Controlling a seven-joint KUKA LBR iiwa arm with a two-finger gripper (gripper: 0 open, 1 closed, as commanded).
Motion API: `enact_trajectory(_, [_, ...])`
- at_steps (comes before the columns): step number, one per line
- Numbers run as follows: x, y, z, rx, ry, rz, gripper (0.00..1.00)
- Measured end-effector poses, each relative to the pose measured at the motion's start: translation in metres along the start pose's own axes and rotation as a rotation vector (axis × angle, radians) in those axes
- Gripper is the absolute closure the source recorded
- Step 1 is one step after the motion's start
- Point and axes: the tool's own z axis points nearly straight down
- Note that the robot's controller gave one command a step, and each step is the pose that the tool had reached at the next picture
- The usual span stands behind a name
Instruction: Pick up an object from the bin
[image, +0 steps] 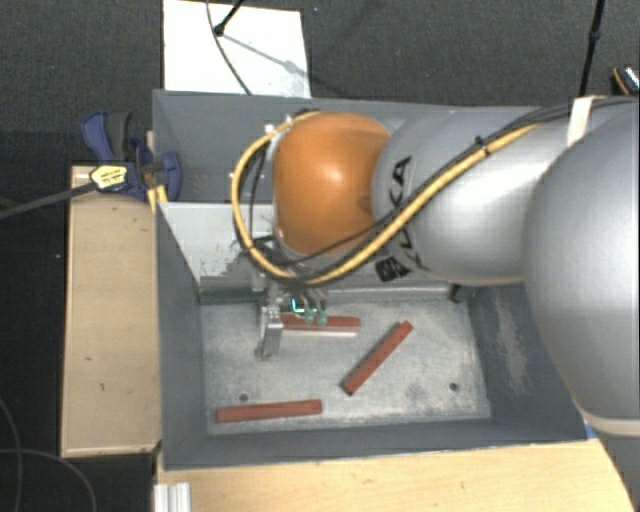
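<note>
My gripper (267, 346) hangs low under the orange cover, near the back left of the bin floor. A short reddish-brown stick (330, 324) lies flat just to its right, its left end right beside the gripper and partly hidden under it. A second reddish-brown stick (377, 358) lies on a slant further right, in the middle of the floor. A third one (269, 410) lies flat along the front edge, below the gripper.
The big silver arm covers the bin's right and back. The bin's sloping left wall rises close to the gripper's left. Bare floor lies between the three sticks.
</note>
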Motion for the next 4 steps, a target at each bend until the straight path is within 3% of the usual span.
enact_trajectory(1, [0.063, 0.010, 0.062, 0.001, -0.002, -0.225, 0.00])
enact_trajectory(2, [0.076, 0.019, 0.114, -0.001, -0.010, -0.236, 0.00])
enact_trajectory(3, [0.077, 0.019, 0.113, -0.001, -0.008, -0.229, 1.00])
enact_trajectory(4, [0.067, 0.008, -0.072, -0.004, -0.017, -0.158, 1.00])
